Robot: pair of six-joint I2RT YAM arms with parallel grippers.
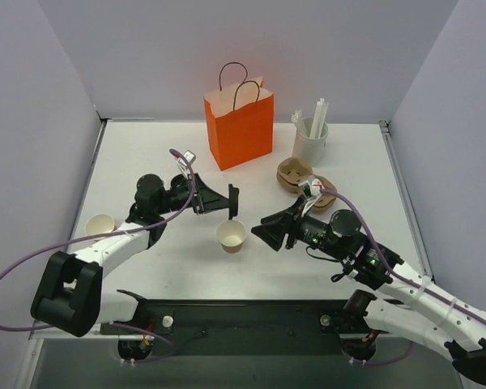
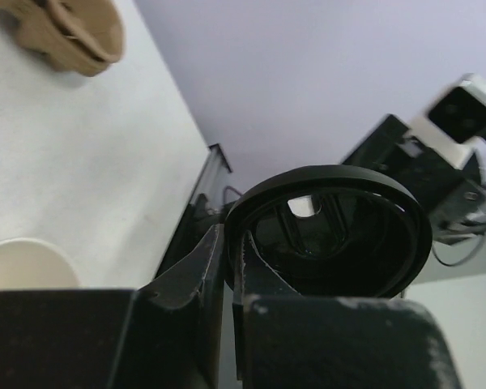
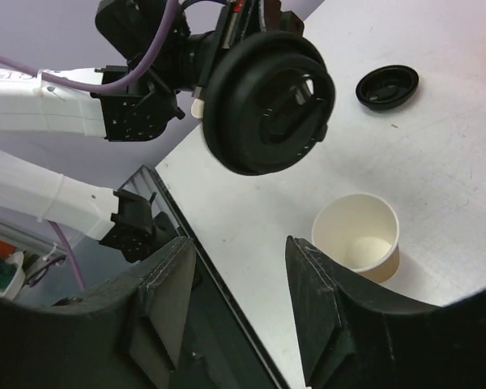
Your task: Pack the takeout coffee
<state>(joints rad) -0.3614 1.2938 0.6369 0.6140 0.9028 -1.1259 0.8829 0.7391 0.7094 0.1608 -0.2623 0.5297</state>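
Black lid (image 2: pixel 332 231) clamped in left claw (image 1: pixel 226 200), apparently just above lidless paper cup (image 1: pixel 231 236); right claw (image 3: pixel 236 250) apart, beside cup.

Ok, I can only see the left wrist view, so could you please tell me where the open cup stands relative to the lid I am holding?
Observer: In the top view the open cup stands on the table close by the lid. The left fingers pinch the lid on edge in the air, and it is not on the cup.
Operator: Thank you. Is the right arm holding that cup?
Observer: No, the right fingers are open beside it and are not touching it.
Operator: Is there another lid around?
Observer: Yes, the right wrist view shows a second black lid lying on the table beyond the cup.
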